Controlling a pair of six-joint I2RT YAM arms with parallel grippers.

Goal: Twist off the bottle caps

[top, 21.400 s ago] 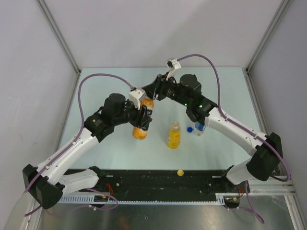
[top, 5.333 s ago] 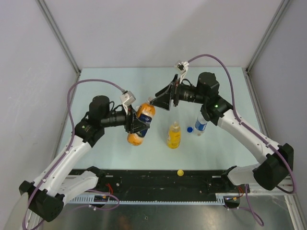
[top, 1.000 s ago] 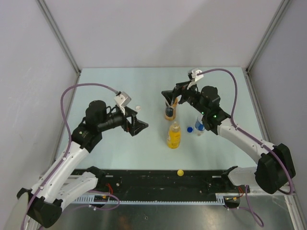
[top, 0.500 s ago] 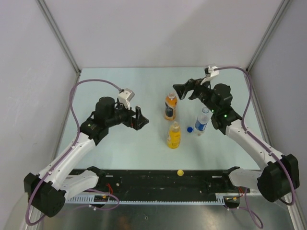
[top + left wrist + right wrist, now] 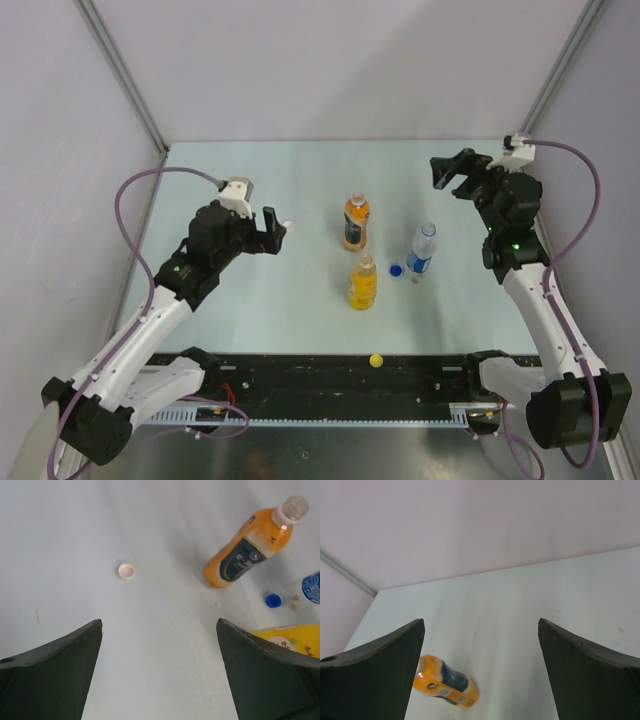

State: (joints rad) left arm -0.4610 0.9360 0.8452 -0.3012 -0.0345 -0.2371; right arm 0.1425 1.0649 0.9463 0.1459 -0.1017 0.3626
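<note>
Three bottles stand upright mid-table: the orange one with a dark blue label (image 5: 355, 220) (image 5: 247, 552) (image 5: 445, 682), the yellow one (image 5: 363, 283) (image 5: 287, 639) and the clear one with a blue label (image 5: 421, 250). The orange bottle's neck is bare. A white cap (image 5: 289, 224) (image 5: 126, 571) lies on the table just past my left gripper (image 5: 275, 232) (image 5: 159, 624), which is open and empty. A blue cap (image 5: 396, 269) (image 5: 273, 600) lies beside the clear bottle. A yellow cap (image 5: 376, 360) rests on the black rail. My right gripper (image 5: 447, 170) (image 5: 481, 622) is open and empty, raised at the back right.
Grey walls close the pale table (image 5: 250, 180) at the back and on both sides. The black rail (image 5: 300, 375) runs along the near edge between the arm bases.
The right gripper has left the orange bottle and drawn back to the far right. The left gripper has swung away from the bottles. The orange bottle stays upright.
</note>
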